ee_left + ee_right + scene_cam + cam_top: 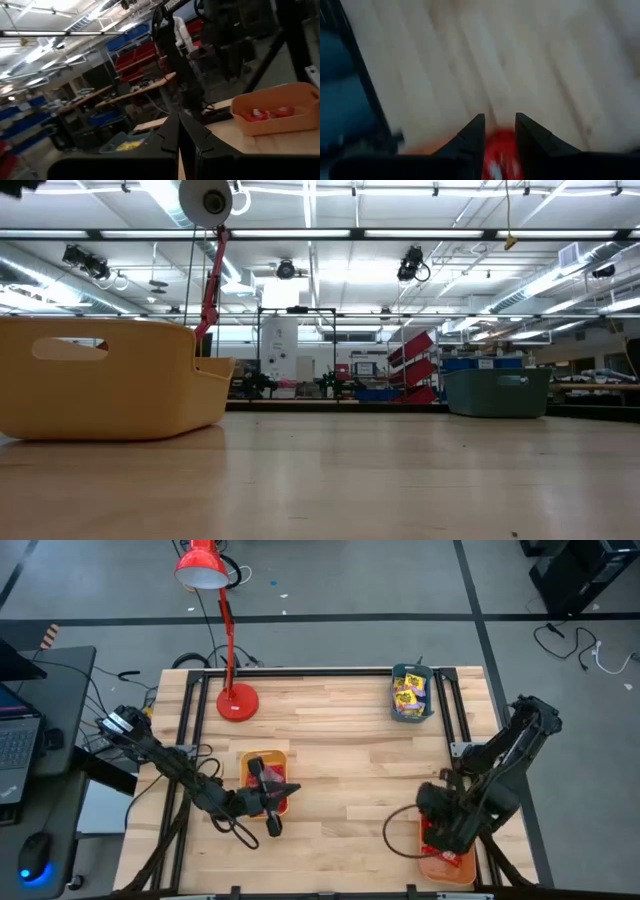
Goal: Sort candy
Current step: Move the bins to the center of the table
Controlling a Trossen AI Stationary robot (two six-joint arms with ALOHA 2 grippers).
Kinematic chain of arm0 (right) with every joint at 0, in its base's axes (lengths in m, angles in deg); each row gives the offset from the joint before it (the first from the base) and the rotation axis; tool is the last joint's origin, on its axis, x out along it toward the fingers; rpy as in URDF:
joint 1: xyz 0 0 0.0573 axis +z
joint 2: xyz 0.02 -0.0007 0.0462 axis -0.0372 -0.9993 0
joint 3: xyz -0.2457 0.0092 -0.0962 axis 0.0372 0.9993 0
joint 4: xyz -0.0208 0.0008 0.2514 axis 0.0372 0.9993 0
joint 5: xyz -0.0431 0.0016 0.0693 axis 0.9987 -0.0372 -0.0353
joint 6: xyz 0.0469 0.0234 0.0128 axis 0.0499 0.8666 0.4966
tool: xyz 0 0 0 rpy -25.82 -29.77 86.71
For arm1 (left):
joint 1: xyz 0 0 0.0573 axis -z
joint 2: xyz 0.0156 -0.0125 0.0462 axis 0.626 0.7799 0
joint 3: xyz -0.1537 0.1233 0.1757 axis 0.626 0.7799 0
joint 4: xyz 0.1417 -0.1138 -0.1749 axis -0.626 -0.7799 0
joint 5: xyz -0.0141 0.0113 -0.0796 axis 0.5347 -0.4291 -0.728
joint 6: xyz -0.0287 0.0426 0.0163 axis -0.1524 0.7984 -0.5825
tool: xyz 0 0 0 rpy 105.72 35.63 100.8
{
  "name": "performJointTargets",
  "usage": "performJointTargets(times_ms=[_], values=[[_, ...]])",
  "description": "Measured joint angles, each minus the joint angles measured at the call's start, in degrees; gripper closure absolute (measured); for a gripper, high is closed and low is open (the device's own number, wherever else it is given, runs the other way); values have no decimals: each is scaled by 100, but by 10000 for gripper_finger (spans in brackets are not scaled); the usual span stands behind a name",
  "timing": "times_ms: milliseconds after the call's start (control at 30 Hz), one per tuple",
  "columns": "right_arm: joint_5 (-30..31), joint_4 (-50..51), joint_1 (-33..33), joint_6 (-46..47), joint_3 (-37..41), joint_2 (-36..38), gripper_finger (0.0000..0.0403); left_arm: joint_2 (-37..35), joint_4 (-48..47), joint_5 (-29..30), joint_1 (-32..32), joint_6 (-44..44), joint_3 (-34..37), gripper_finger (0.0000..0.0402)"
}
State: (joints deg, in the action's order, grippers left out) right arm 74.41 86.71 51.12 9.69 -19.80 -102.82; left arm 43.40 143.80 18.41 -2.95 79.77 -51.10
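Table (340,740): pale wooden slab with a black rail frame along its edges; carries everything below.

Desk lamp (222,630): red, round base at the far left of the table, shade leaning out beyond the far edge. Well apart from both arms; no obstacle.

Left arm: reaches in from the left, left hand (275,802) at the near end of the left orange tray, fingers closed together and empty, pointing out across the table.

Right arm: folded over the near right corner, right hand (499,131) above the right orange tray, fingers part-open with a red candy (501,150) showing in the gap; whether it is actually clamped cannot be told.

Teal tray (412,693): far right; holds yellow candy packets (407,692).

Left orange tray (262,772): centre-left; red-wrapped candy inside.

Right orange tray (445,862): near right corner; red-wrapped candy (267,113) inside, largely hidden from above by the arm.

Candy, handling (judged): light, flat, crinkly and slick; little risk of damage. Best pinched across the flat middle or a wrapper edge. Tray walls and neighbouring pieces crowd the fingers.
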Motion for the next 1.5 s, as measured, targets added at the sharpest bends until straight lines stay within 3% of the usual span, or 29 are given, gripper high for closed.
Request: performJointTargets(times_ms=[167, 267, 500, 667, 900, 1033, 1200, 1300, 1500], values=[[914, -191, -583, -428, -326, 0, 313, -2, -1649, 730, 6, -21, -864, 396], [1017, -593, -1036, -978, -332, 0, 316, -2, -2892, 1006, 38, -312, -1375, 396], [1023, -2140, -2044, -2826, -86, -2, 330, -2, -6182, 970, 204, -1338, -2441, 396], [1024, -3110, -2572, -3894, 211, -2, 354, -2, -9052, 272, 367, -2966, -3270, 396], [1022, -4078, -3155, -4771, 802, -2, 398, -4, -12099, -1741, 623, -5417, -3946, 396], [799, -5047, -3491, -5046, 1308, -2, 398, -7, -13284, -2626, 754, -6928, -3993, 396], [139, -6369, -3985, -5223, 2005, -2, 402, -11, -14634, -3034, 882, -8641, -3902, 396], [212, -6560, -4240, -5185, 2273, -4, 402, -11, -15023, -2975, 958, -9044, -3769, 396], [926, -6266, -4890, -4841, 2409, -4, 402, -11, -15136, -2352, 961, -9378, -3255, 396]])
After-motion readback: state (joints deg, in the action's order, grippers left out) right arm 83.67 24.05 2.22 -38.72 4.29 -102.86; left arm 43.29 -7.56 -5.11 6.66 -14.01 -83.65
